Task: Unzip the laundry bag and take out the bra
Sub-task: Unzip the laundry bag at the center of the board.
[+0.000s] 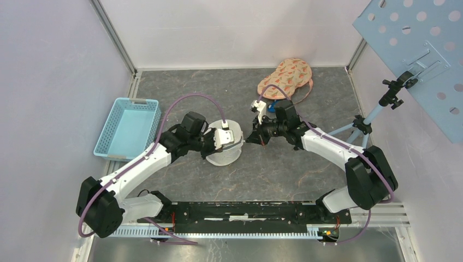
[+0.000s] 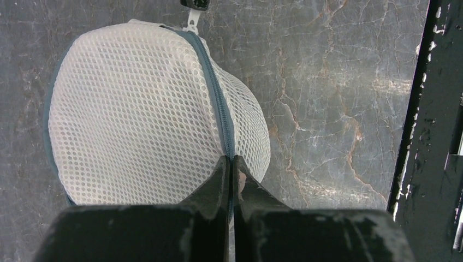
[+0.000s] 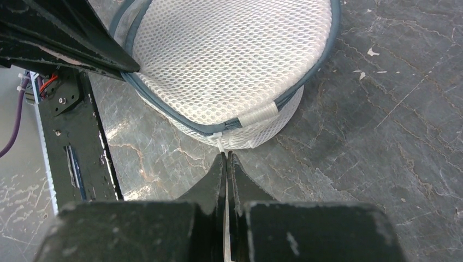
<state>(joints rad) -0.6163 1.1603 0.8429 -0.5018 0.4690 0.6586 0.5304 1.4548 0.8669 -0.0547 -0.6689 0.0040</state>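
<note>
The round white mesh laundry bag (image 1: 226, 152) lies mid-table; it also shows in the left wrist view (image 2: 136, 109) and the right wrist view (image 3: 229, 54). Its grey-blue zipper (image 2: 214, 87) runs over the top and looks closed. My left gripper (image 1: 212, 143) (image 2: 230, 159) is shut on the bag's zipper seam at its left edge. My right gripper (image 1: 249, 140) (image 3: 226, 154) is shut on the white zipper pull (image 3: 220, 143) at the bag's right edge. The bra is hidden; nothing shows through the mesh.
A light blue plastic basket (image 1: 128, 128) stands left of the bag. A peach patterned cloth item (image 1: 286, 76) lies at the back. A blue tripod stand (image 1: 360, 125) and a perforated blue panel (image 1: 420, 49) are at the right. The black base rail (image 2: 431, 136) runs along the near edge.
</note>
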